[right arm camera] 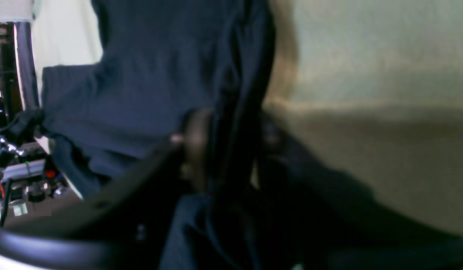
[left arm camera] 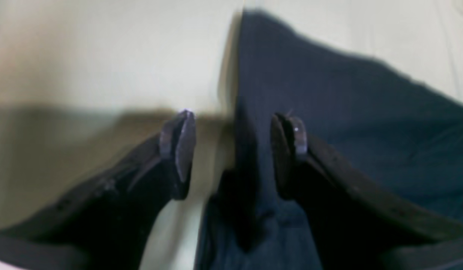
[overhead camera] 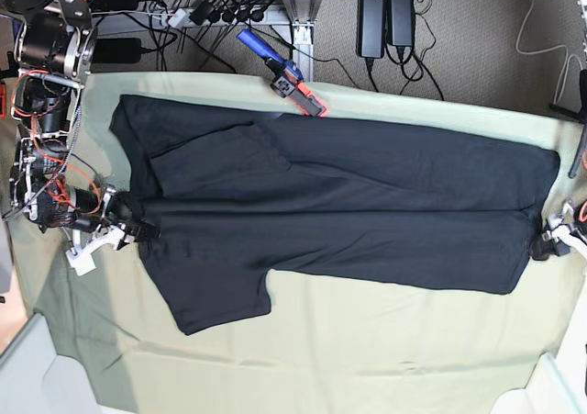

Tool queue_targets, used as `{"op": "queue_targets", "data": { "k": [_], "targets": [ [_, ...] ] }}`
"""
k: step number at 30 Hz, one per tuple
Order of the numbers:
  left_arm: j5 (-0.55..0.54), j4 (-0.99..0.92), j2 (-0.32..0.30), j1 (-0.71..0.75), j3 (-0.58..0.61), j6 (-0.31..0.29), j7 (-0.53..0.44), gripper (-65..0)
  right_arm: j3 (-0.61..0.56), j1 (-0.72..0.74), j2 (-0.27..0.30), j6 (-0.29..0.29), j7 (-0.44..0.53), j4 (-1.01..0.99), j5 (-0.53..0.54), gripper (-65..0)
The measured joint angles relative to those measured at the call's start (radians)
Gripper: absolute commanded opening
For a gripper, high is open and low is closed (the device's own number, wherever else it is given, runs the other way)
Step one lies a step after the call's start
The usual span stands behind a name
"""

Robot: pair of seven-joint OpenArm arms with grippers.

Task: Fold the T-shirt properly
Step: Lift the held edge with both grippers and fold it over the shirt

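Releasing: the long fold looks laid down, and the step in hand is judged to be letting go of both ends cleanly.
Right gripper [overhead camera: 128,231]: seen at the left edge of the base view, at the sleeve end of the T-shirt [overhead camera: 339,203]. In the right wrist view, a ridge of dark fabric stands between the jaws; whether it is pinched or already freed cannot be told through the blur.
T-shirt: spread lengthwise across the pale green cloth [overhead camera: 367,350], doubled along a crease that runs from one gripper to the other. One sleeve sticks out below the right gripper, another lies above it.
Left gripper [left arm camera: 233,150]: jaws spread apart, nothing clamped. The shirt's edge lies under and just past the right-hand finger, bare cloth under the other.
Advice for the release: both grippers are best lifted straight up before being drawn outward, so the hem is not dragged. The right jaws should be fully parted first.
Risk: a snagged fold could be pulled open at the sleeve end.
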Motion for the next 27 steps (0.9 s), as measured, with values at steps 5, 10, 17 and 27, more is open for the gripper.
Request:
{"op": "queue_targets", "data": {
  "k": [5, 10, 17, 27],
  "targets": [
    [0.171, 0.000, 0.076, -0.081, -0.001, 0.000, -0.113, -30.0, 0.000, 0.004, 0.000, 0.000, 0.008, 0.002, -0.002, -38.9],
    [0.339, -0.009, 0.154, -0.083, -0.001, 0.077, -0.210, -30.0, 0.000, 0.004, 0.000, 0.001, 0.012, 0.002, -0.004, -38.9],
    [0.461, -0.071, 0.178, -0.083, -0.001, 0.315, -0.286, -30.0, 0.000, 0.004, 0.000, 0.002, 0.011, 0.002, -0.005, -38.9],
    [0.418, -0.074, 0.177, -0.083, -0.002, 0.216, -0.285, -30.0, 0.000, 0.004, 0.000, 0.002, 0.011, 0.002, -0.005, -38.9]
  ]
}}
